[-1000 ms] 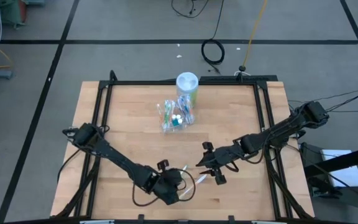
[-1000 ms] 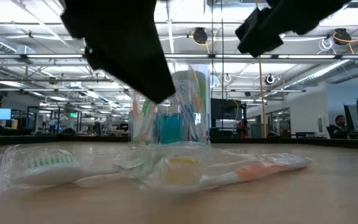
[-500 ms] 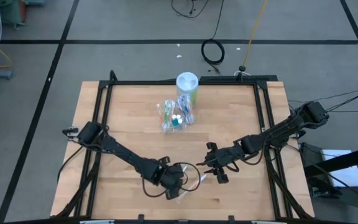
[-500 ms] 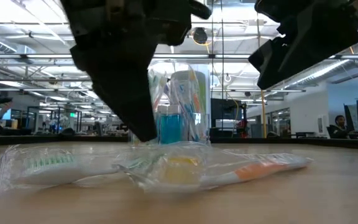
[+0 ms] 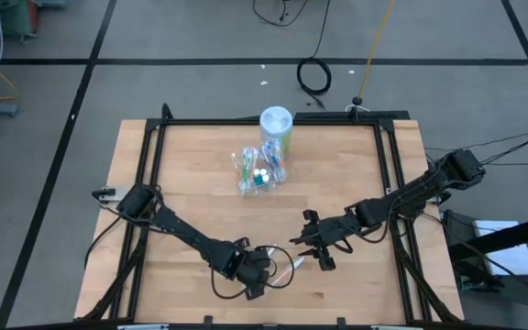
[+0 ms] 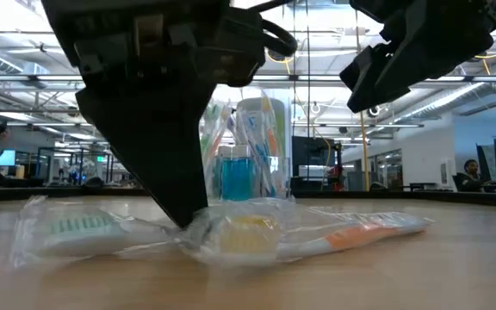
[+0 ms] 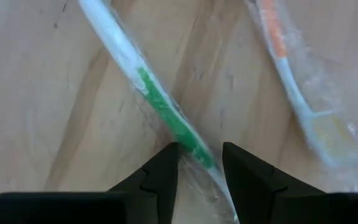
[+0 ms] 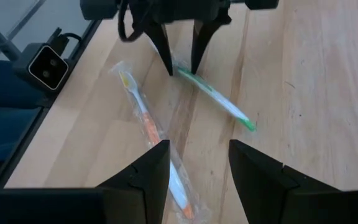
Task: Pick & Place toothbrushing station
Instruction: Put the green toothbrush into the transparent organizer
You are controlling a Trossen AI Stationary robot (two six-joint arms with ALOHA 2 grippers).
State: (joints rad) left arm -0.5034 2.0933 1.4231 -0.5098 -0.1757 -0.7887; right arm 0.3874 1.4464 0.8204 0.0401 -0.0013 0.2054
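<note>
Two toothbrushes in clear wrappers lie flat on the wooden table near its front edge: a green-and-white one [image 7: 160, 102] [image 8: 219, 99] and an orange-and-white one [image 7: 278, 50] [image 8: 145, 121] with a yellow head [image 6: 248, 234]. My left gripper [image 7: 201, 165] [image 5: 266, 266] is open and points steeply down, with one finger on either side of the green toothbrush's handle. My right gripper [image 8: 194, 168] [image 5: 299, 240] hangs open above the table, just right of the toothbrushes. A clear plastic cup [image 5: 262, 171] [image 6: 244, 164] holding more toothbrushes and blue tubes stands farther back. My left gripper comes from above, slanting, with its fingers across the green toothbrush's handle [image 7: 194, 146], one on each side. A fingertip [image 6: 188, 220] is down on the clear wrapper at table level, and the wrapper is rumpled there. The toothbrush lies flat on the table.
A white and green canister [image 5: 276, 128] stands behind the cup, near the table's far edge. A black frame rail [image 5: 145, 183] runs along the table's sides. Bare wood [image 5: 200, 211] lies between the cup and the two toothbrushes.
My left gripper has come down to the table and tipped steeper over the green toothbrush, its fingers still apart. The wrapper's left end has slid a little toward the right. My right gripper has sunk slightly.
</note>
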